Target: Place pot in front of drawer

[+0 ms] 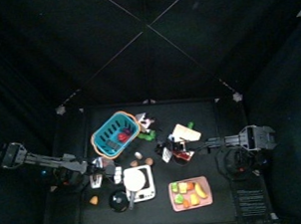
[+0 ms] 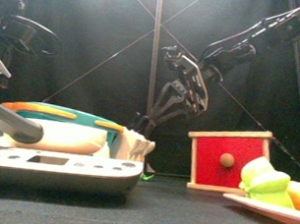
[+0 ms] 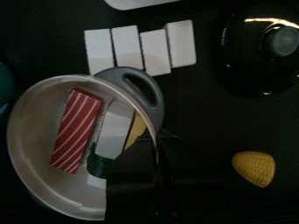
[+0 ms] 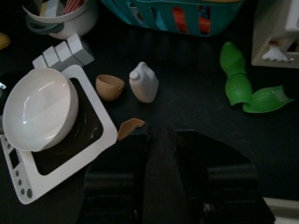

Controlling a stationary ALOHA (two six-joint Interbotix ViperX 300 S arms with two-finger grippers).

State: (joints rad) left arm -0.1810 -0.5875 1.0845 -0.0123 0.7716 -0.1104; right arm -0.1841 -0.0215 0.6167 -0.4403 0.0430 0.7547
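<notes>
The pot [image 3: 47, 131] is a pale grey pan with a stub handle [image 3: 138, 87]. It holds a red striped piece and a white piece. In the top view it sits at the table's left [image 1: 98, 176]. My left gripper [image 3: 158, 136] is right at the pot's rim beside the handle, and its jaws look closed on the rim. The drawer is a red box in a wooden frame [image 2: 228, 160], right of middle in the top view [image 1: 185, 134]. My right gripper [image 4: 163, 140] is shut and empty. It hangs above the table near the drawer [image 2: 182, 87].
A black lid [image 3: 263, 48], white blocks [image 3: 140, 48] and a corn cob [image 3: 257, 168] lie by the pot. A white toy stove with a frying pan, a small white bottle [image 4: 142, 81], green pods [image 4: 239, 79], a blue basket [image 1: 115, 132] and a plate of food [image 1: 190, 192] crowd the table.
</notes>
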